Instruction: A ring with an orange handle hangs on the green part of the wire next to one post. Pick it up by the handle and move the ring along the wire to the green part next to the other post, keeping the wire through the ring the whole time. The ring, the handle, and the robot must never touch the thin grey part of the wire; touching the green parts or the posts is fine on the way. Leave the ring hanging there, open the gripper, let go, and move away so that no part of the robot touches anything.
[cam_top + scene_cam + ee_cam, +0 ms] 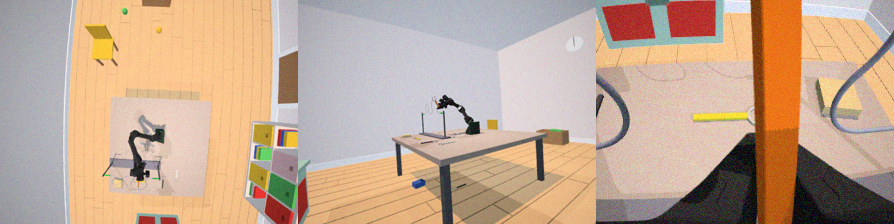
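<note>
My gripper (138,180) (438,107) is shut on the orange handle (437,103) (778,75), which stands upright through the wrist view. The thin ring (432,98) is at the handle's upper end, at a high bend of the grey wire (430,113) (623,117). It is too small to tell how close ring and wire are. One green part (156,178) (441,113) is at the near post (159,171) (444,124); the other green part (106,175) (423,114) is at the far post (423,123). The ring is outside the wrist view.
The dark base bar (120,163) (435,136) joins the posts. A yellow block (117,182) (841,95), a yellow-handled ring (721,117), a black-handled ring (162,183) (427,142) and a white-handled ring (176,173) lie on the table. Wire bends flank the handle in the wrist view.
</note>
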You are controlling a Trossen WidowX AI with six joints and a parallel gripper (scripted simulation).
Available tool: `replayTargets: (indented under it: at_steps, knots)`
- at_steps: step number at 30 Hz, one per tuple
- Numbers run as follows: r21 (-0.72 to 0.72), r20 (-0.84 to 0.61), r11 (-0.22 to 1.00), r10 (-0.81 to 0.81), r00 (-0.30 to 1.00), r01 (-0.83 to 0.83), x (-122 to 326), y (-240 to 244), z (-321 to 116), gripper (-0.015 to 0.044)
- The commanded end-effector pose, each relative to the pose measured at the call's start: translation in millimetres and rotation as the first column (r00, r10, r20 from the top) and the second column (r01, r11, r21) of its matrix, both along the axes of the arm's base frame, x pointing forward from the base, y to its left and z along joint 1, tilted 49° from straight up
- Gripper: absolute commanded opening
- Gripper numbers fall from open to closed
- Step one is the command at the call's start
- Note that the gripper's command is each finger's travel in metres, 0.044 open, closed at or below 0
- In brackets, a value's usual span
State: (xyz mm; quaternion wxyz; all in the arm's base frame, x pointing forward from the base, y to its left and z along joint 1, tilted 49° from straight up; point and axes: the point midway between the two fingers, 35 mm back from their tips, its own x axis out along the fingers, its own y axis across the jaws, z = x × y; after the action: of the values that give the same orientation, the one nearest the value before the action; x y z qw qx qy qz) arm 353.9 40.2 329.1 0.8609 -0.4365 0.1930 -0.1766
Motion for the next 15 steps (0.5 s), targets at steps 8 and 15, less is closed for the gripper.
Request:
replayTargets:
  at_steps: [8,15]
  knots:
    - [-0.139,-0.005,0.99,-0.001,1.0,0.0,-0.8,-2.1,2.3,-0.015]
    - [-0.227,-0.007,0.974,-0.002,1.0,0.0,-0.9,-3.4,4.6,-0.015]
